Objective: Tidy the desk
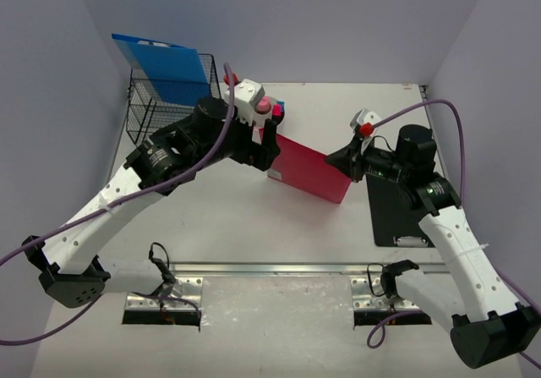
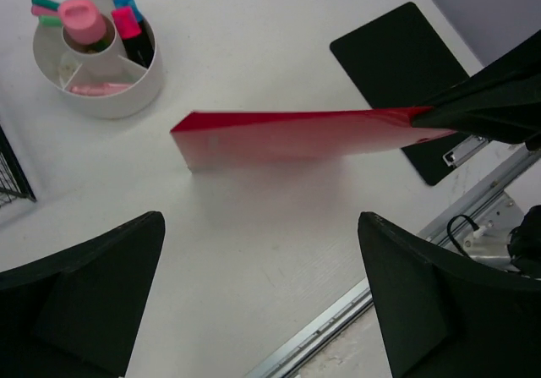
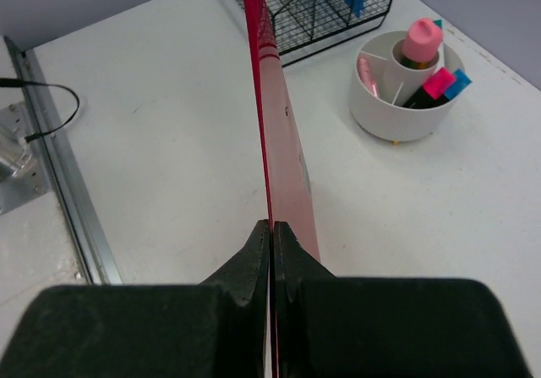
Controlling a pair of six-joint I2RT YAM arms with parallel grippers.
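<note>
The surface [image 1: 254, 217] spreads under both arms. The right claw [image 3: 270, 226] is clamped on a tilted red folder [image 1: 308, 168]. The left claw [image 2: 260, 219] hangs spread apart above the folder's far end. Beyond stand a pen cup [image 2: 97, 73] and a basket [image 1: 161, 112].

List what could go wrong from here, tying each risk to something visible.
1. The right claw pinches the red folder only at one end, so it may sag or slip out.
2. The pen cup stands near the folder's free end; a swing might tip it.
3. The open left claw hovers close, so the two claws could bump.
</note>
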